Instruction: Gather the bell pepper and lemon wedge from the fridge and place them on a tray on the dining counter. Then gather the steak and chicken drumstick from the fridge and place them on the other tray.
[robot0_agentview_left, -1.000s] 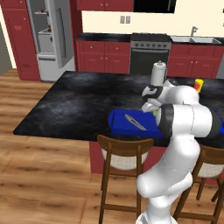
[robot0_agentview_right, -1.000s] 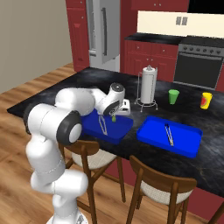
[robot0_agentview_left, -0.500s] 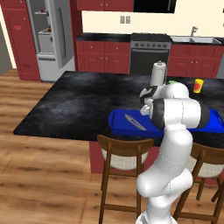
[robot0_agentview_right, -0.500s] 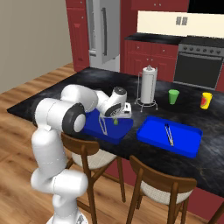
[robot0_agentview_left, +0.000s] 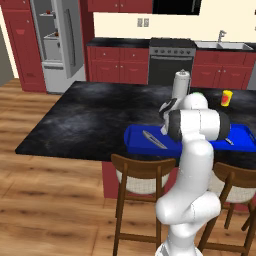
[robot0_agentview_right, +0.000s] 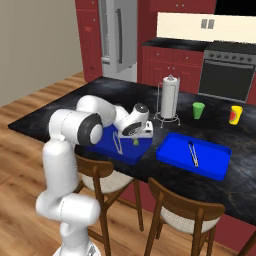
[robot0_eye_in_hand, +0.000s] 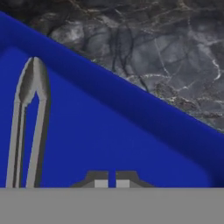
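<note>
Your gripper sits low over the near tray, with tongs just left of it in the hand view and bare blue floor up to the tray wall. A small yellow-green piece lies under the hand. Right of it, the paper towel holder and second tray block the way; the dark counter far left is open.

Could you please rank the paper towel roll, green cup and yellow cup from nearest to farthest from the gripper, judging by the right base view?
From the gripper:
1. Paper towel roll, just behind it.
2. Green cup, further right.
3. Yellow cup, far right.
</note>
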